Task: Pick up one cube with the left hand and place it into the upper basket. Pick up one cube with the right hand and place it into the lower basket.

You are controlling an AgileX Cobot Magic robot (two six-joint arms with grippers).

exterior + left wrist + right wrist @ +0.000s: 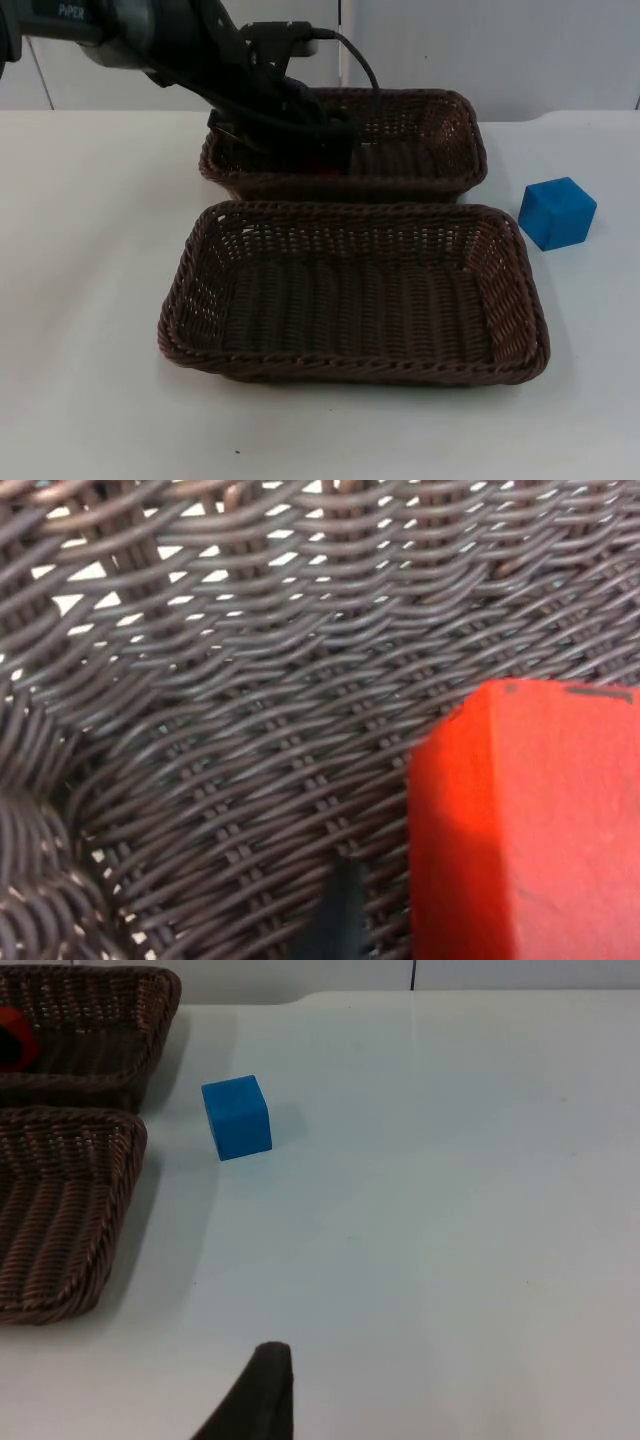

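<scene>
The left gripper [300, 140] reaches down into the upper basket [440, 120] to deliver the red cube [530, 820], grip state unclear, while the blue cube [557, 212] waits beside the lower basket [350, 290]

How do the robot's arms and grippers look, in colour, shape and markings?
The left arm is black and rounded, with white lettering on its casing near the picture's upper edge. Its left gripper is a black, blocky unit over the upper basket. Of the right gripper, one black, tapered fingertip is seen above the white table.
</scene>
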